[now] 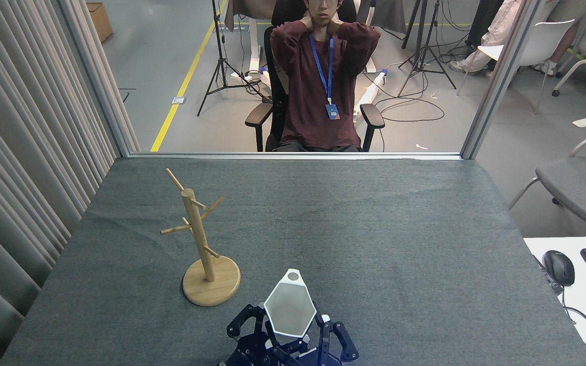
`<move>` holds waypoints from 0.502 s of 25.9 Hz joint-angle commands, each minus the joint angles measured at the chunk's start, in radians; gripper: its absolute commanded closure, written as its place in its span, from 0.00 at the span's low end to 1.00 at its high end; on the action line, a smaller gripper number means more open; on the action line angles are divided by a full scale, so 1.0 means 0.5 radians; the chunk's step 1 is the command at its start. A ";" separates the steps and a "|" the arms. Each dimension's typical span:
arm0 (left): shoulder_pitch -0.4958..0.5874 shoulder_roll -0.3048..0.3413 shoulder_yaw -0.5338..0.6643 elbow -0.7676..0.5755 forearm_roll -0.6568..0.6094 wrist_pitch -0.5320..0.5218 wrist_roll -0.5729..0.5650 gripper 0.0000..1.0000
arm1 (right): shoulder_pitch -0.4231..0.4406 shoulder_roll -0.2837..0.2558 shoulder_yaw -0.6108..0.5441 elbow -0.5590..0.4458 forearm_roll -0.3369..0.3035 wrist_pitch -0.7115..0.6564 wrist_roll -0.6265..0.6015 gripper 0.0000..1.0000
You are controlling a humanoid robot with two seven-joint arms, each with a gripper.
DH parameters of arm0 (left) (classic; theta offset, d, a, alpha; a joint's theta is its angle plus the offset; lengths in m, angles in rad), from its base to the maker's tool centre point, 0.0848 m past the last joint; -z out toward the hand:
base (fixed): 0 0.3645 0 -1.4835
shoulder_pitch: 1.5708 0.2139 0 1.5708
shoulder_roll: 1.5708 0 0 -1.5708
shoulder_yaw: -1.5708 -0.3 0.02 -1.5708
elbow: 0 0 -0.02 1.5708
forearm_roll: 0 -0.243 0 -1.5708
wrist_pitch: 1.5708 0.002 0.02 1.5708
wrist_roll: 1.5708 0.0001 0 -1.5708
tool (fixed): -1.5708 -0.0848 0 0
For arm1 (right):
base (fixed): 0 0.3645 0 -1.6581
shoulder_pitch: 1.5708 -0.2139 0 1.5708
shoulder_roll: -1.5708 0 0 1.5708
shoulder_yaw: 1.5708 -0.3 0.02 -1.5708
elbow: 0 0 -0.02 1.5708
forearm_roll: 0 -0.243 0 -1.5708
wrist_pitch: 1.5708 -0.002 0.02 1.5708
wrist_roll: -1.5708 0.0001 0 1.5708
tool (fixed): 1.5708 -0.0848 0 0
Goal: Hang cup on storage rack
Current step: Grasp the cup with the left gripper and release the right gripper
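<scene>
- The cup (289, 311) is held up over the near edge of the table (400, 229), a bit left of the middle, mouth facing up toward the robot's head and the little pierced tab pointing away toward the far edge. My guess is that's on purpose, so the hole leads when it goes at a peg.
- Both grippers are bunched around it. The right gripper (318, 333) has dark fingers up against the cup's right and lower sides, so I'd say it's pinching the cup.
- The left gripper (252, 325) is just beside the cup on the left. Honestly can't tell if it's spread or pressed together; it's too dark and tangled there.
- The storage rack (202, 244) stands upright near the left edge, just up-left of the cup, not touching, pegs all bare.
- A person in a maroon top (323, 86) sits beyond the far edge, hands behind the neck, well out of it.
</scene>
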 commanded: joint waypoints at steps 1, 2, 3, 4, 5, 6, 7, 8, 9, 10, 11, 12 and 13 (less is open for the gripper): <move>-0.011 0.007 0.001 0.001 0.001 0.019 -0.001 0.56 | 0.003 -0.001 0.000 0.000 0.000 -0.001 -0.032 0.16; -0.011 0.007 0.004 0.001 0.001 0.019 -0.001 0.56 | 0.003 -0.001 0.000 0.000 0.000 -0.004 -0.038 0.01; -0.014 0.007 0.004 -0.002 0.001 0.019 -0.001 0.56 | 0.003 -0.001 0.000 -0.003 0.000 -0.013 -0.038 0.01; -0.014 0.007 0.004 -0.002 0.001 0.019 -0.001 0.56 | 0.003 -0.001 0.000 -0.015 -0.003 -0.020 -0.041 0.01; -0.020 0.007 0.004 -0.002 0.001 0.019 -0.001 0.56 | 0.003 -0.001 0.000 -0.031 -0.003 -0.026 -0.041 0.01; -0.023 0.007 0.004 -0.002 0.001 0.019 -0.001 0.56 | 0.003 -0.001 0.000 -0.046 -0.003 -0.029 -0.041 0.01; -0.023 0.007 0.001 -0.005 0.001 0.015 -0.001 0.56 | 0.003 -0.001 0.000 -0.067 -0.003 -0.032 -0.041 0.01; -0.023 0.007 0.001 -0.008 0.001 0.015 -0.001 0.56 | 0.003 -0.004 0.003 -0.092 -0.003 -0.038 -0.041 0.01; -0.026 0.007 0.001 -0.008 0.001 0.015 -0.001 0.56 | 0.003 -0.004 0.003 -0.117 -0.003 -0.050 -0.041 0.01; -0.026 0.004 0.001 -0.005 0.001 0.015 -0.001 0.56 | 0.006 -0.007 0.003 -0.141 -0.003 -0.059 -0.041 0.01; -0.026 -0.002 0.001 -0.005 0.001 0.015 -0.001 0.56 | 0.009 -0.010 0.003 -0.175 -0.003 -0.072 -0.044 0.01; -0.029 -0.002 0.001 0.004 0.001 0.015 -0.001 0.56 | 0.012 -0.010 0.003 -0.212 -0.006 -0.078 -0.047 0.01; -0.029 -0.005 0.001 0.016 0.001 0.015 -0.001 0.56 | 0.012 -0.010 0.000 -0.245 -0.009 -0.084 -0.054 0.01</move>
